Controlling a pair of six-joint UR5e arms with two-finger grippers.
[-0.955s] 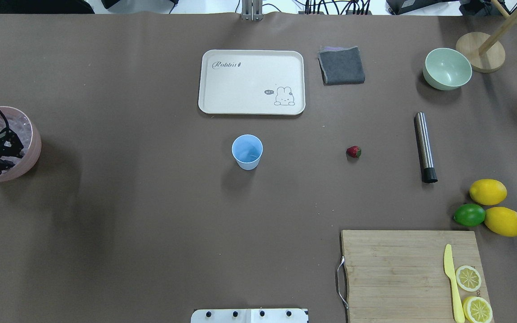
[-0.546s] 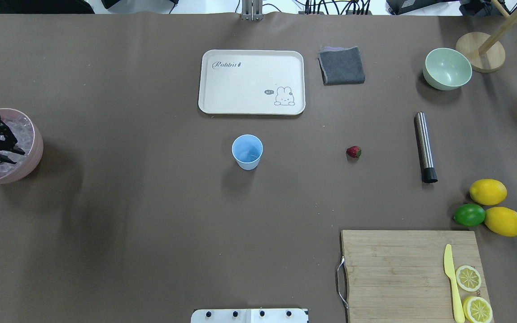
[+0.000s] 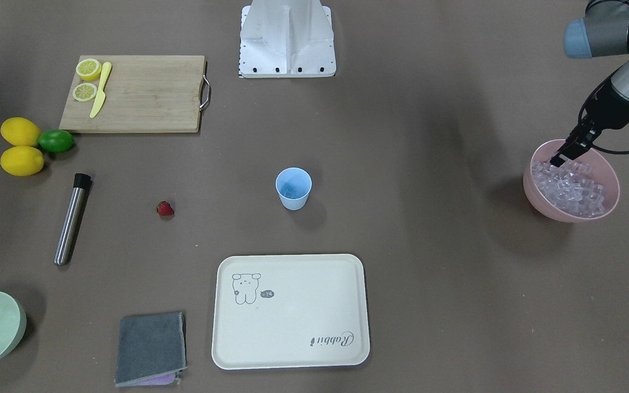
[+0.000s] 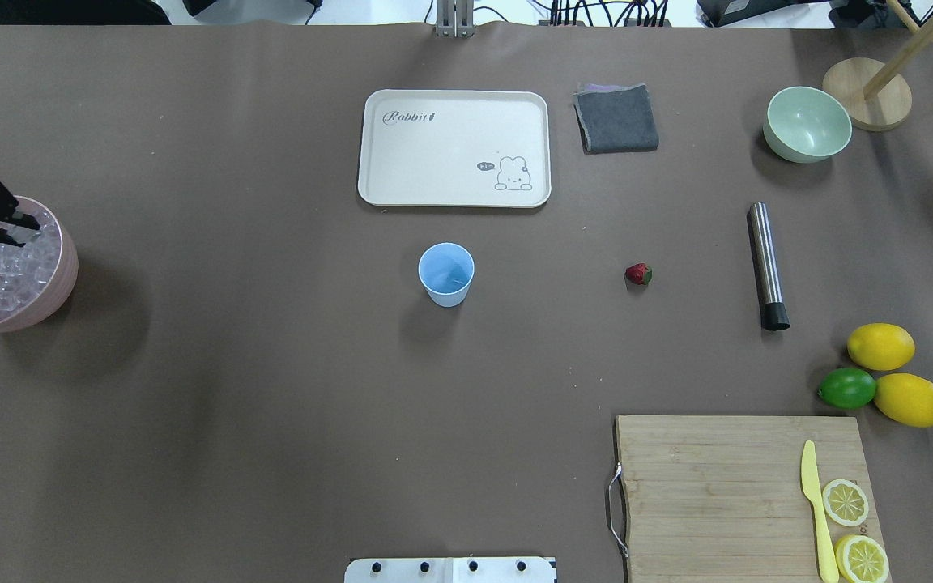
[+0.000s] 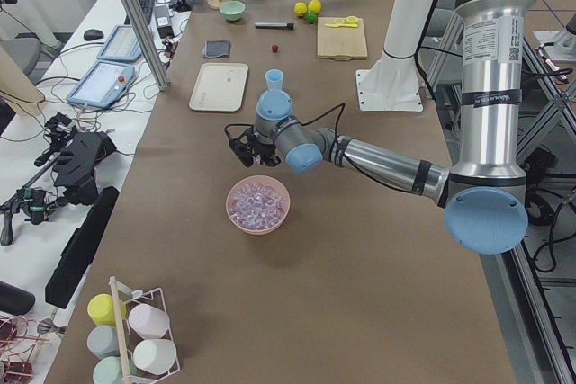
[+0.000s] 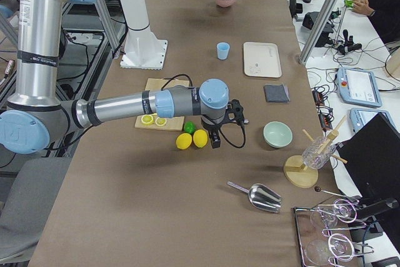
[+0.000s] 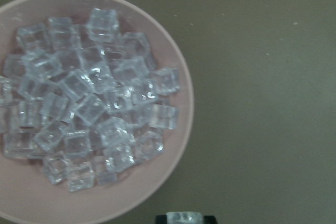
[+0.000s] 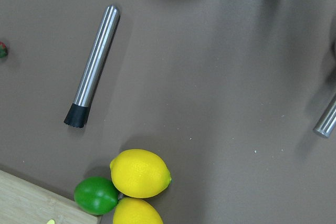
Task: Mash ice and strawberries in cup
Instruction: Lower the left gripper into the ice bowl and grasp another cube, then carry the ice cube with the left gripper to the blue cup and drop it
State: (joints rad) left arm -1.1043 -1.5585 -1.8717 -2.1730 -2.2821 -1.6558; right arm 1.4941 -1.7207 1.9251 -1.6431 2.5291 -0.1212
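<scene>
Left gripper (image 3: pixel 557 161) over pink bowl (image 3: pixel 538 204) rim, jaws clenched on one ice cube (image 7: pixel 184 217). Carry it level to the light-blue cup (image 4: pixel 446 274) mid table (image 4: pixel 272 405) and release low over the mouth. Strawberry (image 4: pixel 638 274) lies well apart from the cup, toward robot's right. Right gripper (image 6: pixel 215 144) jaws: open and empty.

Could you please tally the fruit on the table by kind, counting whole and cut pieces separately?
Whole lemons: 2
Lime: 1
Strawberry: 1
Cut lemon pieces: 2
Total: 6
</scene>
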